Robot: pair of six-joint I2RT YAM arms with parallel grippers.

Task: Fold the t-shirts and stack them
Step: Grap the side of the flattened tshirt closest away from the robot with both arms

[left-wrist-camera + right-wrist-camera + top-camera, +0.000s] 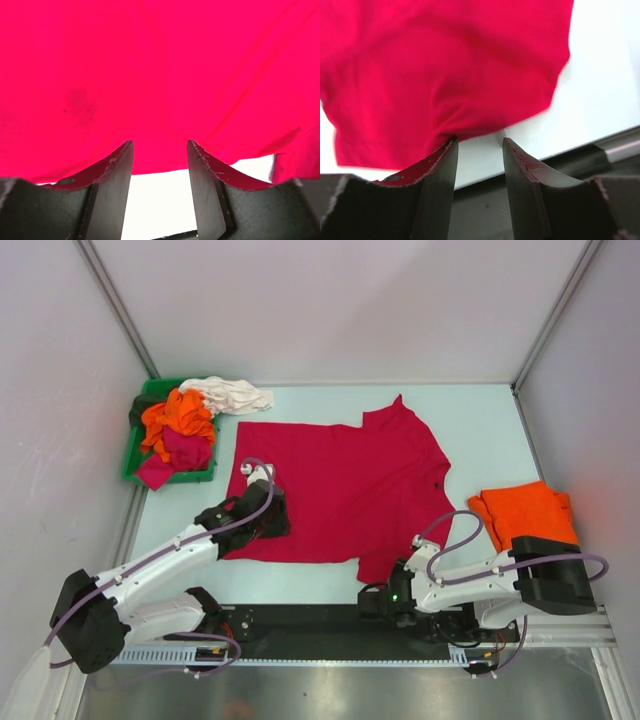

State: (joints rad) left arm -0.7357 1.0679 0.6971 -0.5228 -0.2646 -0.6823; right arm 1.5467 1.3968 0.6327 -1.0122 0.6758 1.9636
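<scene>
A large crimson t-shirt (340, 490) lies spread flat in the middle of the table. My left gripper (272, 520) is at its left edge, raised above the table. In the left wrist view the jaws (160, 142) stand open, with bare table between them and the cloth edge (150, 75) just ahead. My right gripper (367, 600) is at the near sleeve. It is open (479, 140), and the left fingertip (451, 145) touches the sleeve's edge (445, 65). A folded orange t-shirt (525, 512) lies at the right.
A green bin (133, 455) at the back left holds crumpled orange (180, 415), magenta (185, 452) and dark (145, 408) shirts. A white one (235, 395) spills over its rim. A black rail (300, 625) runs along the near edge, and walls enclose the table.
</scene>
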